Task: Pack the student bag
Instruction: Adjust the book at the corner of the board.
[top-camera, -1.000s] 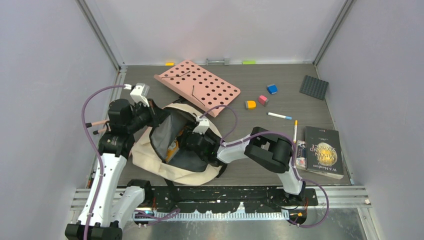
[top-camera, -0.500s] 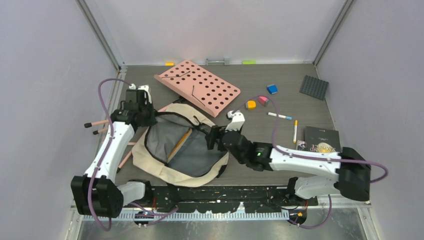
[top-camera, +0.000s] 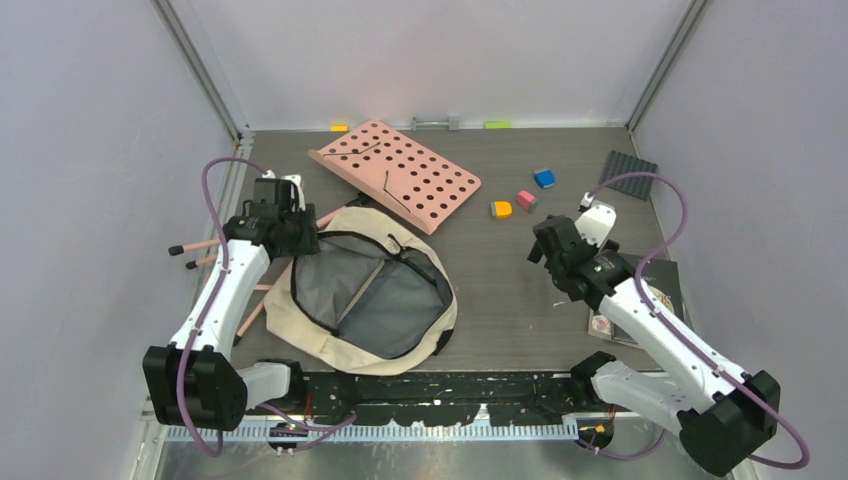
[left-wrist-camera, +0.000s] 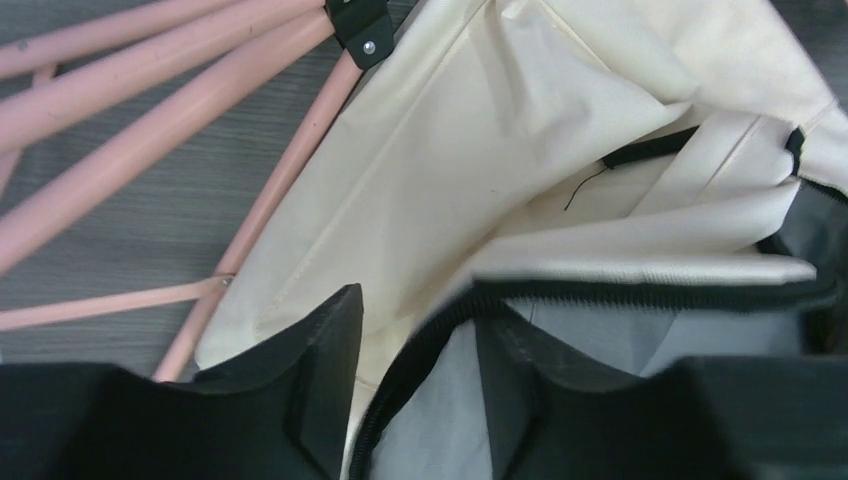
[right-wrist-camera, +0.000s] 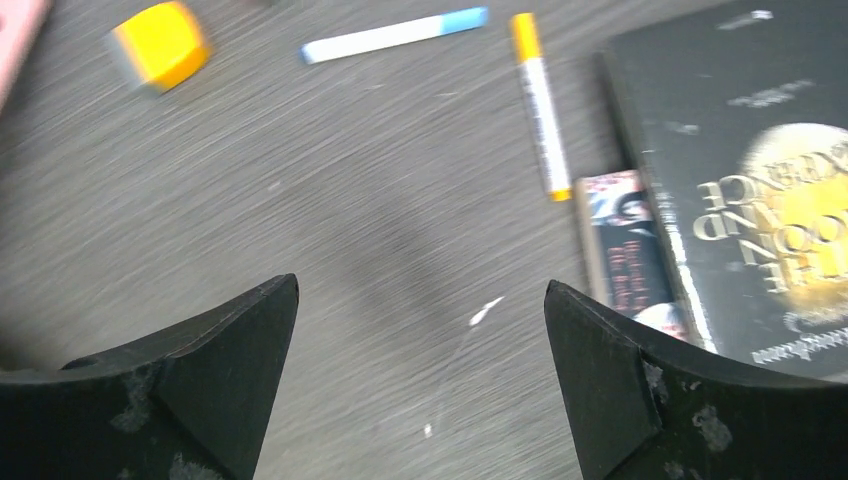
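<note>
The cream student bag (top-camera: 300, 318) lies open at the left centre, its grey lining (top-camera: 400, 310) showing. My left gripper (top-camera: 288, 232) is at the bag's far-left rim. In the left wrist view it (left-wrist-camera: 418, 305) is opening around the black zipper edge (left-wrist-camera: 640, 290), one finger outside on the cream fabric and one inside on the lining. My right gripper (top-camera: 547, 247) is open and empty over bare table right of the bag. In the right wrist view it (right-wrist-camera: 420, 285) hangs near a white blue-capped marker (right-wrist-camera: 395, 35) and a yellow marker (right-wrist-camera: 540, 100).
A pink perforated board (top-camera: 395, 175) lies behind the bag, and pink rods (top-camera: 200, 245) to its left. Orange (top-camera: 501, 209), pink (top-camera: 526, 199) and blue (top-camera: 544, 178) cubes and a dark grey plate (top-camera: 628, 172) lie at the back right. A dark book (right-wrist-camera: 750, 200) and a small box (right-wrist-camera: 625, 250) lie at the right.
My right arm has come out of the bag and swung right to above the table by the markers. The left gripper lowered the bag's rim. The yellow pencil in the bag no longer shows.
</note>
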